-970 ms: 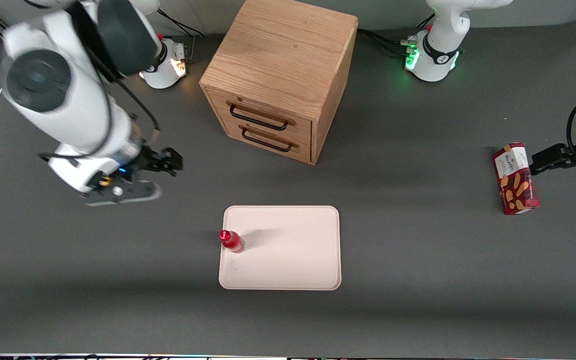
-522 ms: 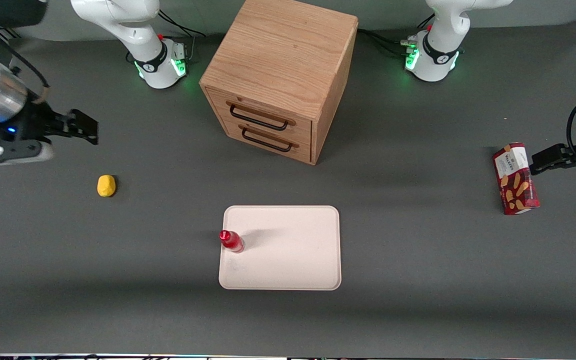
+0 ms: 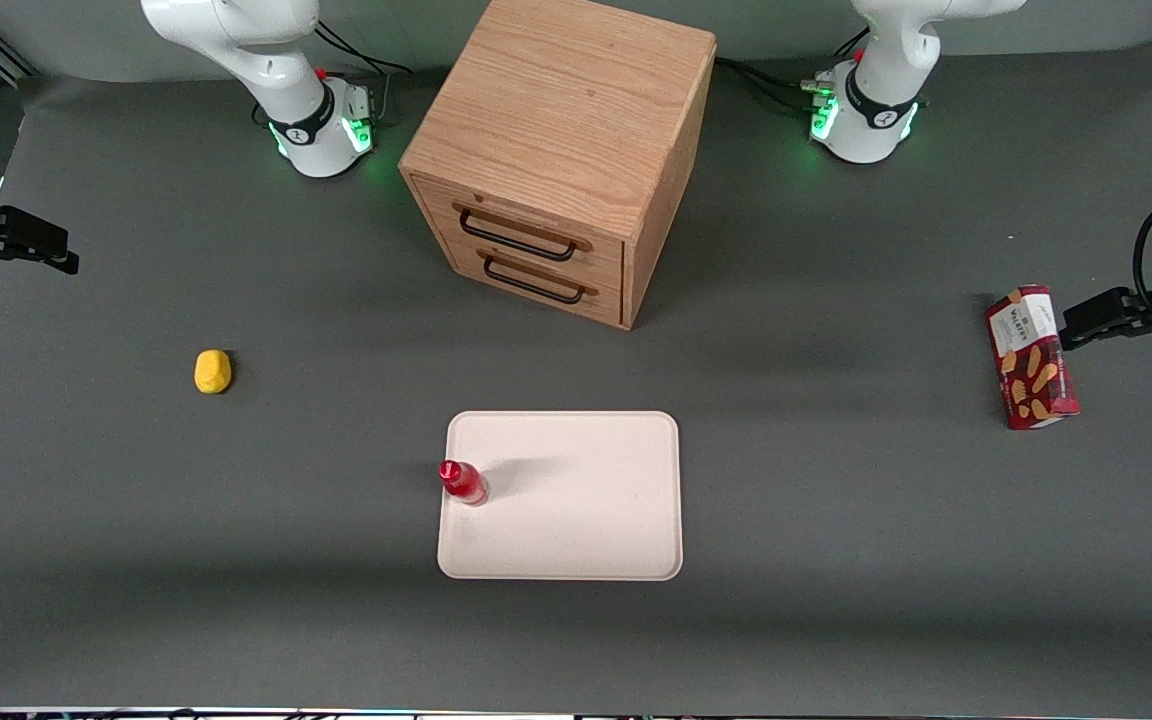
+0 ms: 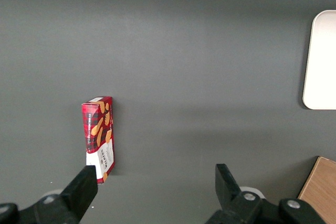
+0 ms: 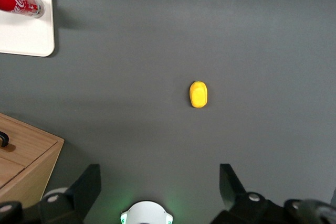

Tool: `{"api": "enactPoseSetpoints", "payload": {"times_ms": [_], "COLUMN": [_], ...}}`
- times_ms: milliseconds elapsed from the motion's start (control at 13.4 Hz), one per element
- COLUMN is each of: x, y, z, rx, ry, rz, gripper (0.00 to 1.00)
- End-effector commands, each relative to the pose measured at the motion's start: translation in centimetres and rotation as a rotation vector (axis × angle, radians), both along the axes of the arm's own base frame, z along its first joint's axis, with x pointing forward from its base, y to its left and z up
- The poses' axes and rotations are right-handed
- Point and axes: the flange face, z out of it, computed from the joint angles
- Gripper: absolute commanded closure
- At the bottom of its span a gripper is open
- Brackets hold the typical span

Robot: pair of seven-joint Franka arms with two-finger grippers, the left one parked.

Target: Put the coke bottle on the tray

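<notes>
The coke bottle [image 3: 462, 482] stands upright on the tray [image 3: 576, 510], just inside the short edge toward the working arm's end, so the placing looks done. The end effector [image 3: 31, 243] hangs wide and empty at the table's edge, well apart

The coke bottle [image 3: 462, 482] is showing all red with a red cap, and white lettering is running along its side in the right wrist view. The tray [image 3: 576, 520] under it is showing pale cream-pink. A small lump [image 3: 212, 371] is glowing yellow against the dark grey table [image 3: 836, 560]. The black gripper [image 5: 160, 184], fingers spread, is hanging over the working arm's end of that table. The cabinet [image 3: 561, 150] is showing oak grain with what look like black handles.
</notes>
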Motion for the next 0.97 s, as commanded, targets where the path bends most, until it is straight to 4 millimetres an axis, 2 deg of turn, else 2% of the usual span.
{"api": "enactPoseSetpoints", "payload": {"times_ms": [0, 224, 448, 896], "x": [-1.4, -1.2, -0.4, -0.5], "y": [0.0, -0.2, 0.5, -0.2], "z": [-0.2, -1.0, -0.4, -0.7], "rx": [0.023, 0.021, 0.016, 0.014], "ry": [-0.034, -0.074, -0.141, -0.129], "rz": [0.014, 0.013, 0.025, 0.011], "gripper": [0.0, 0.0, 0.0, 0.0]}}
